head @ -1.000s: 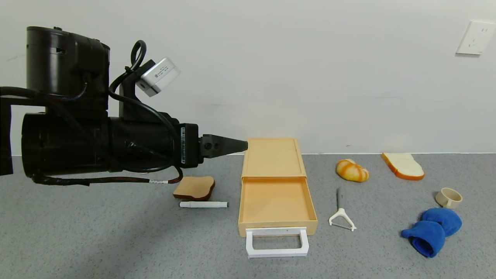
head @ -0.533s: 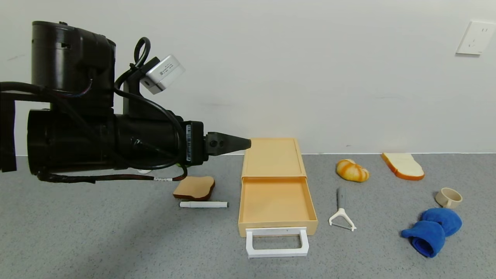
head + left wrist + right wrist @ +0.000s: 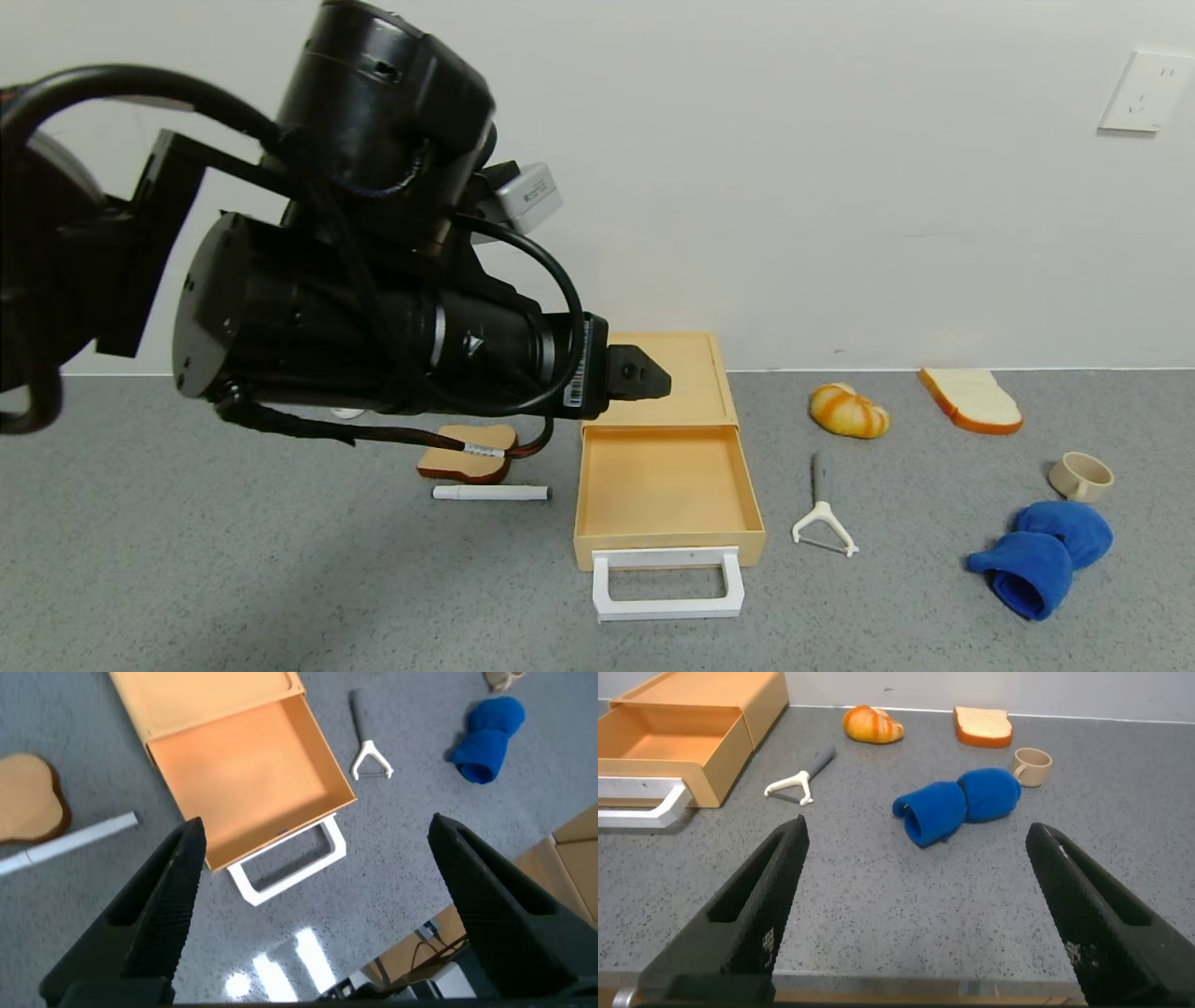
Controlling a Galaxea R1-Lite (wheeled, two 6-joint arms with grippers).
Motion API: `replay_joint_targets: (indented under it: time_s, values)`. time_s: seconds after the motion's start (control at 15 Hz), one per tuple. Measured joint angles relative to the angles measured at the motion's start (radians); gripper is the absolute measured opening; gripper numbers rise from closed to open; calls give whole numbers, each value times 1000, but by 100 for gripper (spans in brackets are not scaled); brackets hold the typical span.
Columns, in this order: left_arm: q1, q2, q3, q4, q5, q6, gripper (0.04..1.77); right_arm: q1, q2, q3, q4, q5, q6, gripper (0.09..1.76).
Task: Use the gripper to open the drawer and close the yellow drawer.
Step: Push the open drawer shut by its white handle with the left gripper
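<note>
Drawer [image 3: 665,485] pulled out; I hold left claw [image 3: 318,905] spread wide above handle [image 3: 667,586] for closing push.

A grey speckled table [image 3: 280,579] is seen carrying the drawer [image 3: 663,448] — tray pulled out — with toast [image 3: 467,453], a marker [image 3: 492,492], peeler [image 3: 822,523], bread roll [image 3: 848,411], bread slice [image 3: 971,399], cup [image 3: 1081,476] and blue cloth [image 3: 1041,555].

The drawer [image 3: 661,439] is pale yellow-tan with a white handle [image 3: 667,583], on a speckled grey counter [image 3: 280,579]. Near the counter's right edge lie a blue cloth [image 3: 1044,555] and a beige cup [image 3: 1080,476].
</note>
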Motion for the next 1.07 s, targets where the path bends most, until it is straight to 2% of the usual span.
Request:
replay_joint_targets:
  time_s: [0.2,0.33,0.8,1.07]
  values:
    - [-50,118,-178,171,95,-118,172,0,0,0,0,0,0,171]
    - [-75,197,-246,217,145,-183,172,0,0,0,0,0,0,171]
    - [-134,381,-318,320,229,-316,172,0,0,0,0,0,0,171]
    - [-148,462,-333,345,234,-384,172,0,0,0,0,0,0,171]
